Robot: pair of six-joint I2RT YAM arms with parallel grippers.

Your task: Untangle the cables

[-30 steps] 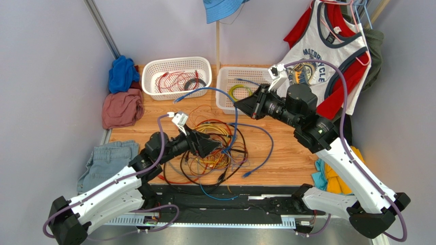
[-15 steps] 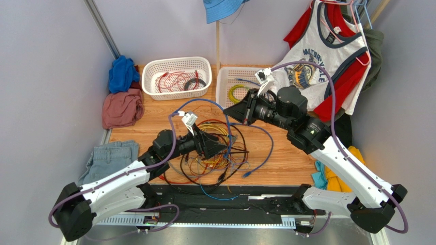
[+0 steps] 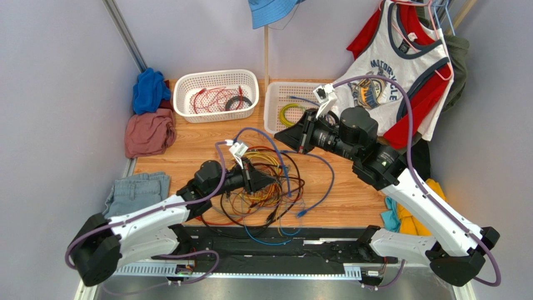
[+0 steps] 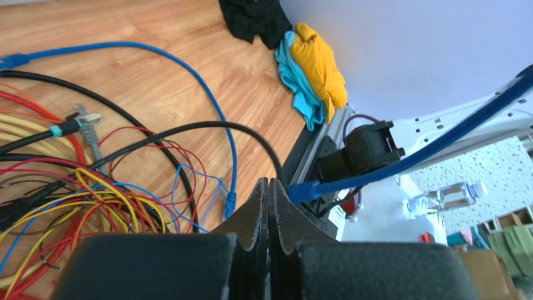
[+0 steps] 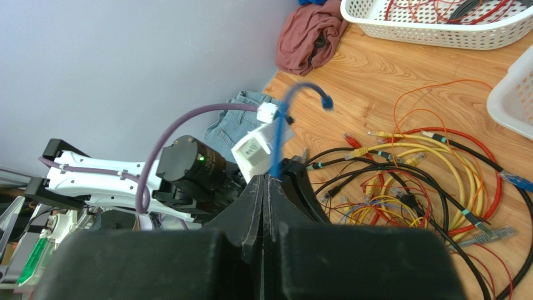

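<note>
The cables (image 3: 263,187) lie in a loose tangle of black, red, orange, yellow and blue on the wooden table, also seen in the left wrist view (image 4: 94,181) and the right wrist view (image 5: 425,181). My right gripper (image 3: 277,134) hovers over the pile's far edge, shut on a blue cable (image 3: 255,129). That blue cable (image 5: 281,119) rises from its tips (image 5: 268,178) to a free plug. My left gripper (image 3: 270,182) is held well above the tangle. Its jaws (image 4: 269,182) are pressed together with nothing visible between them. A blue plug (image 4: 301,190) lies just beside its tip.
Two white baskets stand at the back: the left basket (image 3: 216,78) holds red cables and a black coil, the right basket (image 3: 275,94) a yellow-green coil. Clothes lie at the left (image 3: 149,132) and near left (image 3: 131,194). A tank top (image 3: 400,69) hangs at the right.
My left arm reached further right over the pile and its gripper closed. My right arm moved left and nearer, carrying the blue cable's raised loop with it.
</note>
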